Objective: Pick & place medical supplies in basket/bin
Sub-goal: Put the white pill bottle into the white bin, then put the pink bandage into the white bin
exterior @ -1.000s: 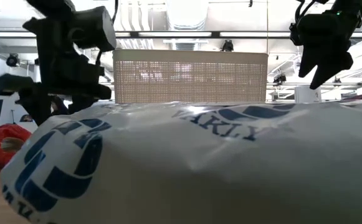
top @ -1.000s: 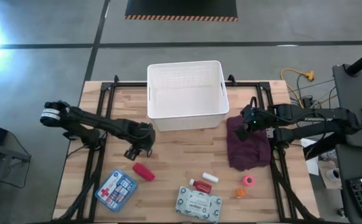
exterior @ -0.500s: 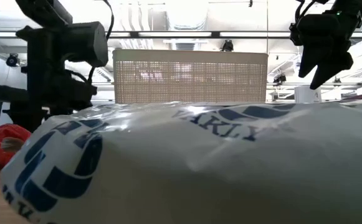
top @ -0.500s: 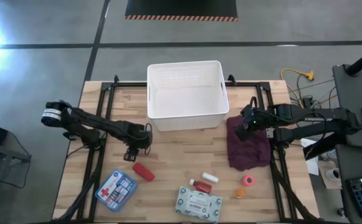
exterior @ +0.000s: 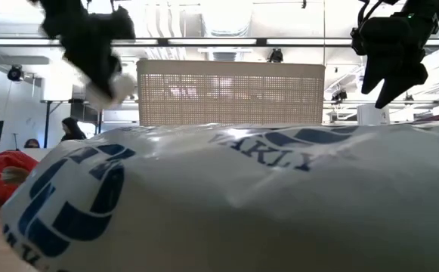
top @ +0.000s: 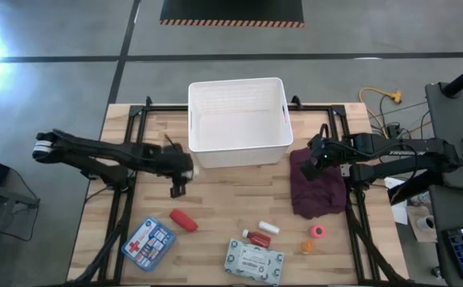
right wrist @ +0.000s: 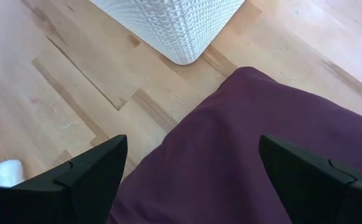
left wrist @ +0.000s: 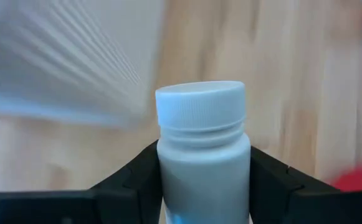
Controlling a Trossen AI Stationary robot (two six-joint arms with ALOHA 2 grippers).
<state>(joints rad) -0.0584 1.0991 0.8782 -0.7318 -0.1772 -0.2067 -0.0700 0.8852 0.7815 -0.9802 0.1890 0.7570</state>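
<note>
I had the left claw (left wrist: 202, 186) clamped on the white bottle (left wrist: 202, 143), lifted off the desk (top: 239, 199) beside the bin (top: 237, 119). Right claw (right wrist: 190, 168) hung wide open, empty, over the maroon cloth (right wrist: 255, 143). Smooth bottle could slip mid-swing. Its long axis ran out along the fingers, cap leading

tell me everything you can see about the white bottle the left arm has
The white bottle is a small, plastic-looking cylinder with a ribbed screw cap that is closed. The left gripper holds it by the body, a dark finger pressed on each side, cap pointing away from the wrist. It is lifted off the table, beside the white bin's left front corner.
</note>
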